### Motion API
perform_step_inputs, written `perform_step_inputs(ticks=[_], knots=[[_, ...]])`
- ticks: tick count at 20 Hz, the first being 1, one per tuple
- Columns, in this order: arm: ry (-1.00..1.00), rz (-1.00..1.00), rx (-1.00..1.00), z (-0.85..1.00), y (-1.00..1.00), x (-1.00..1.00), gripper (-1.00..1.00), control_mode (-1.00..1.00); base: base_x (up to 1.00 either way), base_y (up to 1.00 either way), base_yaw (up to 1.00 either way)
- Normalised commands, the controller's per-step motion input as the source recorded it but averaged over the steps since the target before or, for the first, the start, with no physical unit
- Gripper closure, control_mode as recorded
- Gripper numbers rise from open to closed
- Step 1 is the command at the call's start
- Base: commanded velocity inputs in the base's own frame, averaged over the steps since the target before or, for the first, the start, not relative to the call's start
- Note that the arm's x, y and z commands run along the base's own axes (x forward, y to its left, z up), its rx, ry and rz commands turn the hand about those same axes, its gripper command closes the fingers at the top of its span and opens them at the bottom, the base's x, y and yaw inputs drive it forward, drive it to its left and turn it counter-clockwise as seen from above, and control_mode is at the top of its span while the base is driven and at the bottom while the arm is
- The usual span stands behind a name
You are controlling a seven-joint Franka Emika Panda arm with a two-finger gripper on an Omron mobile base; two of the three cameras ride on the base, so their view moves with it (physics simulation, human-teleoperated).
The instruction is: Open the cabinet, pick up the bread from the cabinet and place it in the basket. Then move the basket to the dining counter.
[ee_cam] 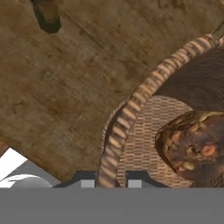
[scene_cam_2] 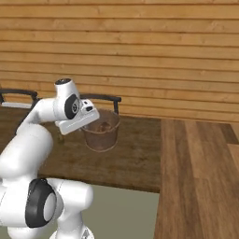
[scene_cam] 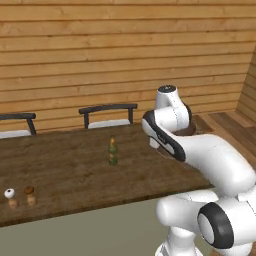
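Woven rim of the basket (ee_cam: 127,118) runs straight between the pincer (ee_cam: 111,183) tips at the near edge of hand view: jaws nearly closed, clamped on that rim, so basket hangs to one side of the pincer, not under it. Bread (ee_cam: 192,146) lies inside, on basket floor. Right base view: basket sits above the dining counter desk (scene_cam_2: 135,158), whether touching or just off it I can't tell. Farther off, a small bottle (scene_cam: 113,151). Pincer itself hidden behind wrist in base views.

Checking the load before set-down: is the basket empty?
No: in the hand view the bread lies inside the basket, on its woven bottom.
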Motion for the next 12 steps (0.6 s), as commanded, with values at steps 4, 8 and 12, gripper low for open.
perform_step_inputs(ticks=[4, 8, 12], knots=[[0.06, 0.01, -0.04, -0.51, 0.00, 0.77, 1.00, -1.00, 0.00, 0.00, 0.00], [0.08, 0.03, 0.00, -0.46, 0.00, 0.38, 1.00, -1.00, 0.00, 0.00, 0.00], [0.03, 0.02, 0.00, -0.42, 0.00, 0.20, 1.00, -1.00, 0.00, 0.00, 0.00]])
